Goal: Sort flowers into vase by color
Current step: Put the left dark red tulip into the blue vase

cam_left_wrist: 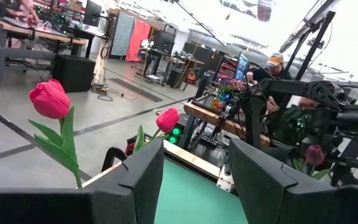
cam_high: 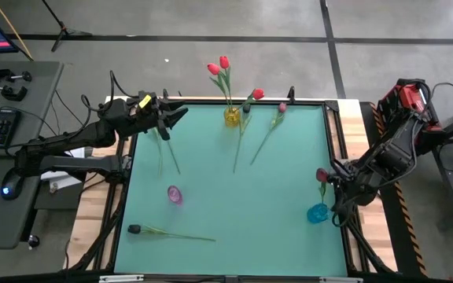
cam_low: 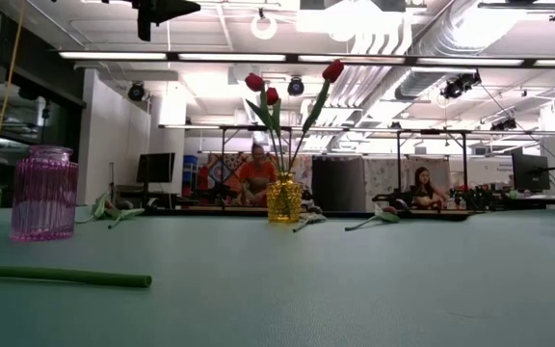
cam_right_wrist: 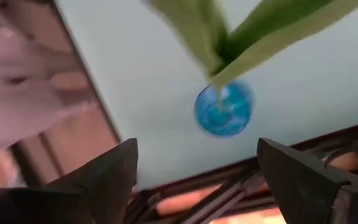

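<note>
My right gripper (cam_high: 335, 185) is open beside a dark crimson tulip (cam_high: 322, 174) whose stem stands in the blue vase (cam_high: 318, 212). In the right wrist view its fingers (cam_right_wrist: 196, 144) stand wide apart, with the tulip's leaves (cam_right_wrist: 241, 31) and the vase (cam_right_wrist: 224, 109) beyond them. My left gripper (cam_high: 175, 116) is open and empty, high above the table's far left corner. Three red tulips (cam_high: 224, 61) stand in the yellow vase (cam_high: 232, 116). Several tulips lie flat on the table: two stems (cam_high: 163, 153) below the left gripper, two (cam_high: 267, 137) near the yellow vase, and a dark one (cam_high: 134, 229) near the front left.
A pink vase (cam_high: 174, 194) stands left of centre, with no flower in it. The table's raised frame (cam_high: 344, 141) runs close to the right gripper. People sit at desks in the room beyond (cam_low: 256, 173). The middle of the green mat (cam_high: 242, 196) is bare.
</note>
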You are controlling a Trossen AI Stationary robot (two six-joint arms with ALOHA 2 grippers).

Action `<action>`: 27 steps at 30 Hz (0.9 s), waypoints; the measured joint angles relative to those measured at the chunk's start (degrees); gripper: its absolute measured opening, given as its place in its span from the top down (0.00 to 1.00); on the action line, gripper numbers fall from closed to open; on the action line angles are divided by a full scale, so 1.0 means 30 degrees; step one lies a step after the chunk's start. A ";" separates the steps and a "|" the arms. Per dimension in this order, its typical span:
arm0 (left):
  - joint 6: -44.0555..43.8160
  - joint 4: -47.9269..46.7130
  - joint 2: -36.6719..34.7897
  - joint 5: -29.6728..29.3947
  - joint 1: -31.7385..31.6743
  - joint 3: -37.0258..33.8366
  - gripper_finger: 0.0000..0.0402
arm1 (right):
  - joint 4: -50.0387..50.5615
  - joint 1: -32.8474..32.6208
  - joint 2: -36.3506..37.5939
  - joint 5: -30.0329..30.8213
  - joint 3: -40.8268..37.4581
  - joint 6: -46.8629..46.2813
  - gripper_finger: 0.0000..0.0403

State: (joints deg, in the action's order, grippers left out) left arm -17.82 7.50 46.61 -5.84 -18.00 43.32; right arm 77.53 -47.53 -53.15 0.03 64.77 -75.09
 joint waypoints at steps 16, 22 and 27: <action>0.1166 -0.0011 0.0000 -0.0452 -0.0029 0.0003 0.58 | -0.6401 0.0000 0.4094 0.1474 0.0029 -0.2976 0.21; 0.1173 -0.0011 0.0000 -0.0455 -0.0029 0.0003 0.58 | -1.0141 0.0000 0.5440 0.6325 0.0035 -0.1448 0.21; 0.1372 -0.0018 0.0000 -0.0472 -0.0029 0.0003 0.58 | -1.2408 0.0007 0.6000 1.0831 0.0036 0.1626 0.21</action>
State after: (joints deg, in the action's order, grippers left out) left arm -13.71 7.44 46.61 -7.25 -18.09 43.33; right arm 40.31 -47.51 -35.15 32.52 64.88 -70.21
